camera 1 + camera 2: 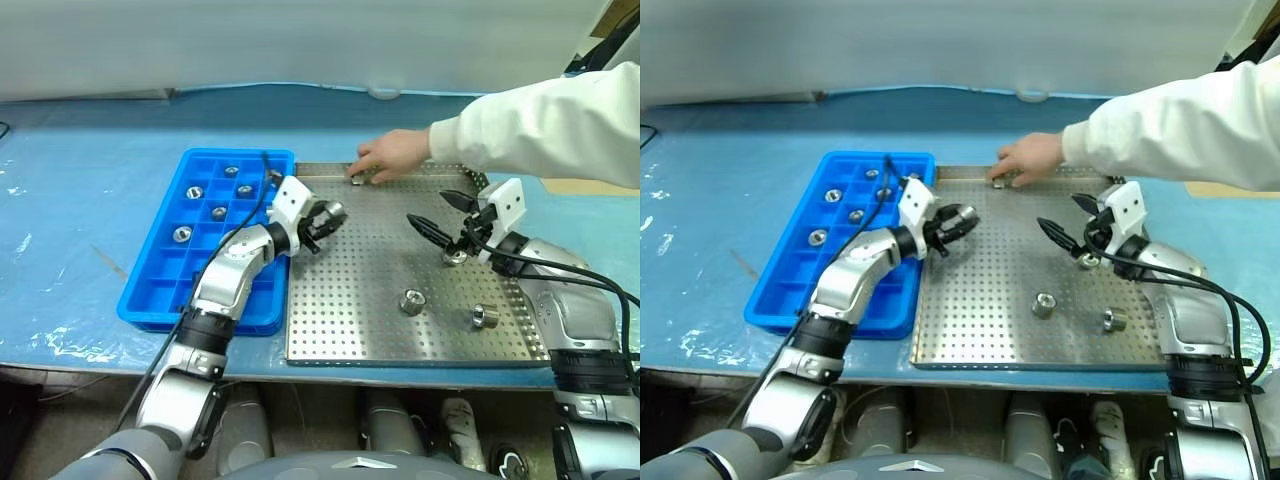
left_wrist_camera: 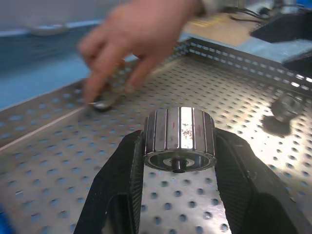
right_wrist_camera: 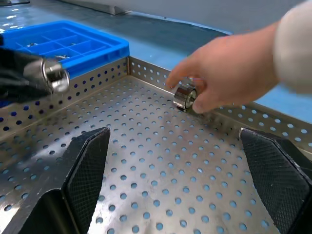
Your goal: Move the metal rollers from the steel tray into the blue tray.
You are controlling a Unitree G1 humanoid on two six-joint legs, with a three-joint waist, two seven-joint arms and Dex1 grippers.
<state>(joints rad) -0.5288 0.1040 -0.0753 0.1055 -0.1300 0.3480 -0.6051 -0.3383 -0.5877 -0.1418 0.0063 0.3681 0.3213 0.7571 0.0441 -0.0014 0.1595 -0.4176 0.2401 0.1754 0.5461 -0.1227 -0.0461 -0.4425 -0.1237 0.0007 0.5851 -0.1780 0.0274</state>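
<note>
Between my left gripper's (image 2: 179, 146) two black fingers I am pinching one metal roller (image 2: 180, 139), its ribbed side squarely across the pads and its bore facing mostly downward. From the head views I am holding it over the steel tray (image 1: 350, 330), close to that tray's left rim and just beside the blue tray (image 1: 160, 290), where several rollers are already sitting in separate compartments (image 1: 195, 192).

Three loose rollers are resting on the perforated floor — one by my right gripper (image 1: 447, 228), two nearer the front edge (image 1: 412, 300) (image 1: 485, 317). My right fingers are spread wide and carrying nothing, hovering well above the floor.

A person's hand (image 1: 392, 155) in a white sleeve is reaching over the far rim and touching another roller (image 3: 185, 97) there.

For the carry, I am judging that the grip looks centred, so I should keep the squeeze steady, lift clear of both rims, and bring the roller over an empty cell rather than an occupied one. I should lower it well into the cell before letting go — a round part released high could bounce or roll into its neighbour. I would also keep my right arm away from the person's hand.
</note>
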